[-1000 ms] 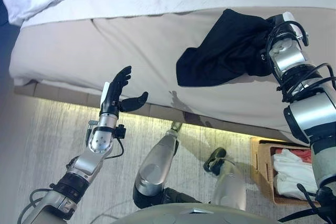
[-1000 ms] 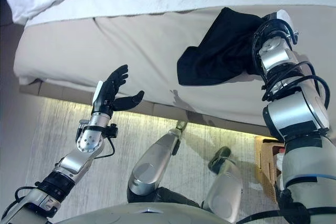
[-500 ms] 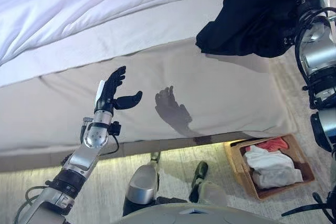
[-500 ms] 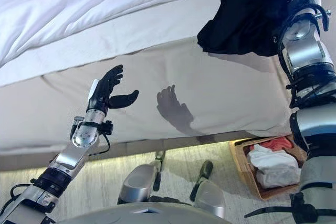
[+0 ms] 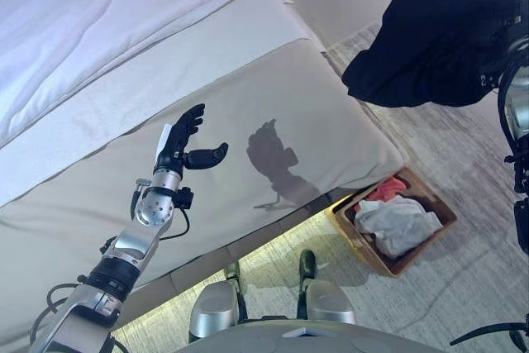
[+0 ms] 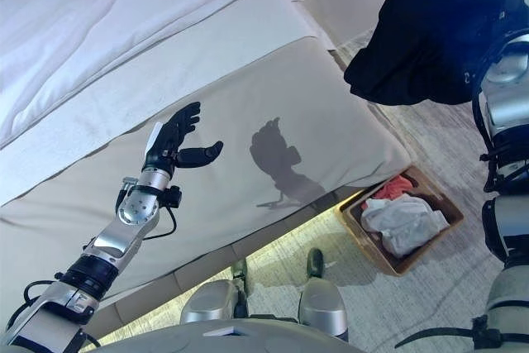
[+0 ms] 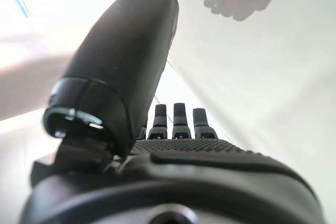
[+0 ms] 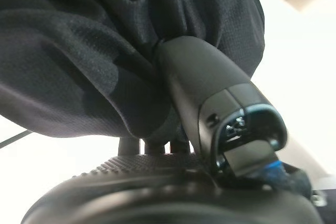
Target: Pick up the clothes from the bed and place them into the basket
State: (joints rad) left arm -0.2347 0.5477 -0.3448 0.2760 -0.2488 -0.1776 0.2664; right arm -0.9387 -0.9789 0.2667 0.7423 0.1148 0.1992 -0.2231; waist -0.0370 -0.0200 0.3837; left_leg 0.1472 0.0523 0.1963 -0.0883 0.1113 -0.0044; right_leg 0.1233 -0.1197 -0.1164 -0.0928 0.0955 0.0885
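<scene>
One black garment (image 5: 434,43) hangs in my right hand (image 8: 205,103), lifted mostly past the bed's corner.

My right thumb and fingers pinch its bunched cloth; it dangles over open floor, one corner still reaching the mattress edge in view. One wicker basket (image 5: 360,235) sits on the floor just beside the bed (image 5: 248,105) corner, below and nearer than the garment, already holding white and red clothes (image 5: 395,219). My left hand (image 5: 183,148) hovers over the bare bedside, fingers straight and spread, holding nothing.
</scene>
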